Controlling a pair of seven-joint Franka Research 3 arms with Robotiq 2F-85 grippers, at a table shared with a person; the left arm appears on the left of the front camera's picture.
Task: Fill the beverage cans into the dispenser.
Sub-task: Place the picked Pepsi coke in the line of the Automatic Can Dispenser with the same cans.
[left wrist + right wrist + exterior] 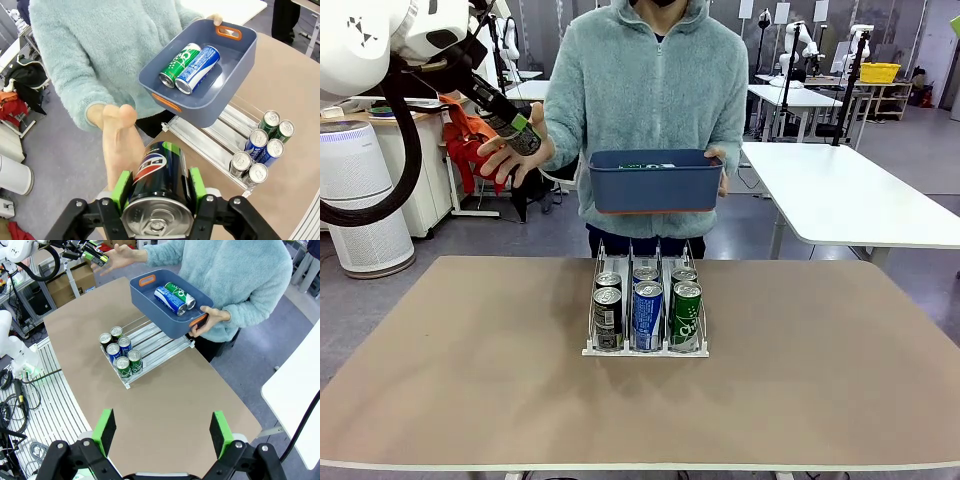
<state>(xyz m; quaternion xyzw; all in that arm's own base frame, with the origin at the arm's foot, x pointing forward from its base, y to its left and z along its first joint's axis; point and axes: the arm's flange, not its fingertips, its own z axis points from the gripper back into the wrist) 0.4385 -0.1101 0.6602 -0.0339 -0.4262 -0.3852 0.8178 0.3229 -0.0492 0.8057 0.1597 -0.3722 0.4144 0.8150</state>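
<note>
Table [470,385]: dispenser [645,351] holds 6 cans [647,312]; left tool [159,186] grips dark can [158,170].

A dark blue tub [655,190] is held over the tan table's [470,350] far edge

I'm seeing glossy metal on the black can [159,185] and the 2 cans [200,67] in the blue tub [235,75], itself looking like smooth matt plastic; the sweater [95,55] is looking fuzzy, the table [470,380] matt.
</note>
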